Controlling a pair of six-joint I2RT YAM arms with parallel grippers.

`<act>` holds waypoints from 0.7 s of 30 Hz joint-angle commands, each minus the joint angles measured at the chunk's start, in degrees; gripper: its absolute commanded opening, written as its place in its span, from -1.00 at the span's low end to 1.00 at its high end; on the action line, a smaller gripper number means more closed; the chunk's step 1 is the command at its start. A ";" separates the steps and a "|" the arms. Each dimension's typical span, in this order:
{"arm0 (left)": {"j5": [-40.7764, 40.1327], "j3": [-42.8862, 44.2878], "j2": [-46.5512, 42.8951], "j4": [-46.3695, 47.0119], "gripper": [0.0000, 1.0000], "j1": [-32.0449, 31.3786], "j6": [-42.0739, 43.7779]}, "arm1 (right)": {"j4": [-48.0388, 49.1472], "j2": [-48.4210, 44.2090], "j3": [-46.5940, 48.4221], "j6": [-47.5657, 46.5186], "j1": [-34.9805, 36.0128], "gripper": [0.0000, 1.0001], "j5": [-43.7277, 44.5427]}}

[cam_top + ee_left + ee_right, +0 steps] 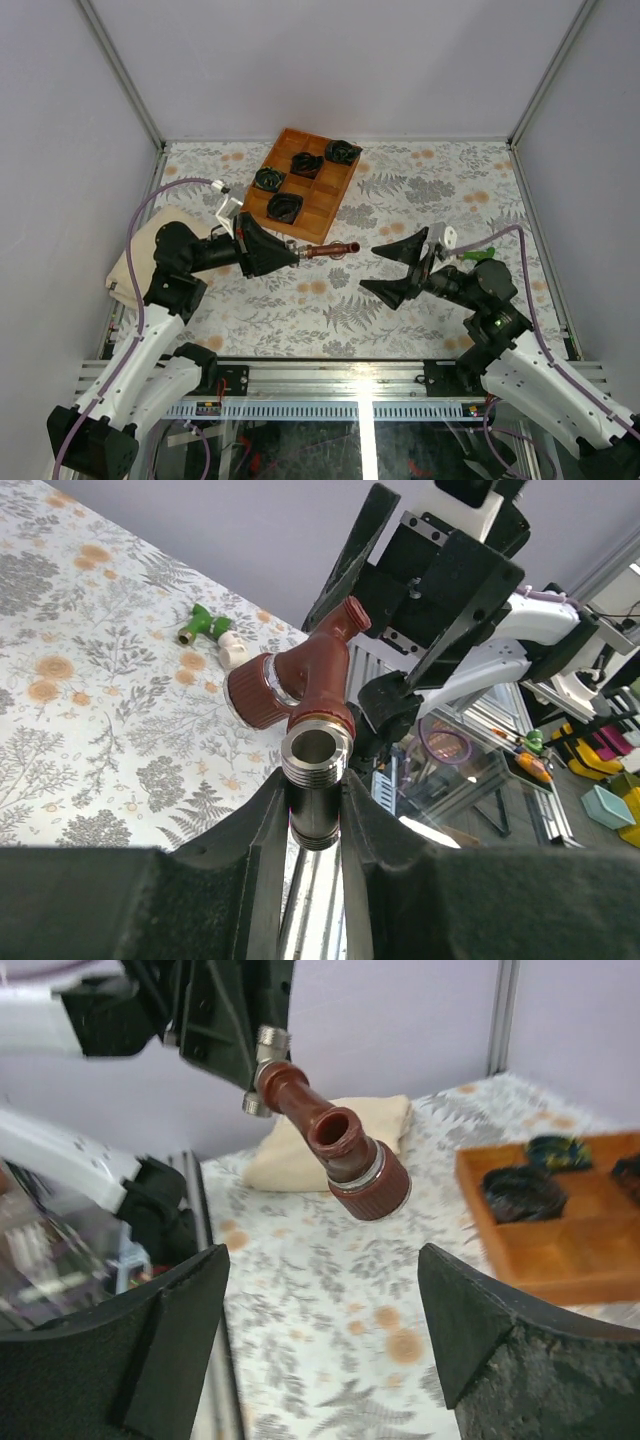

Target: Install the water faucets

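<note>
The dark red-brown water faucet (332, 250) hangs level above the table's middle, and my left gripper (297, 255) is shut on its silvery threaded end. In the left wrist view that faucet (305, 680) sticks out past my left gripper (316, 800), whose fingers clamp the metal stem. My right gripper (370, 268) stands open just right of the faucet's free end and touches nothing. The right wrist view shows the faucet (340, 1150) above and beyond my right gripper (325, 1300), with its open pipe end toward the camera. The green faucet (482, 255) (207, 623) lies on the table by the right arm.
A wooden tray (330, 200) (560, 1250) at the back holds several black-and-green coiled bundles (306, 165). A beige cushion (135, 255) (290, 1155) lies at the left edge. A small white piece (232, 652) rests beside the green faucet.
</note>
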 commanded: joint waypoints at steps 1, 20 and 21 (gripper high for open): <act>2.59 2.85 0.37 3.37 -1.00 -0.08 -3.73 | 4.59 -0.83 -0.05 -23.18 -0.18 0.69 -6.50; 6.30 3.96 4.05 -3.32 -1.00 -0.62 6.70 | 55.68 27.73 -0.74 17.85 4.24 -0.07 -15.05; 5.86 4.32 4.03 -5.36 -1.00 -0.61 9.64 | 58.10 28.47 -1.50 22.03 4.25 -0.27 -13.00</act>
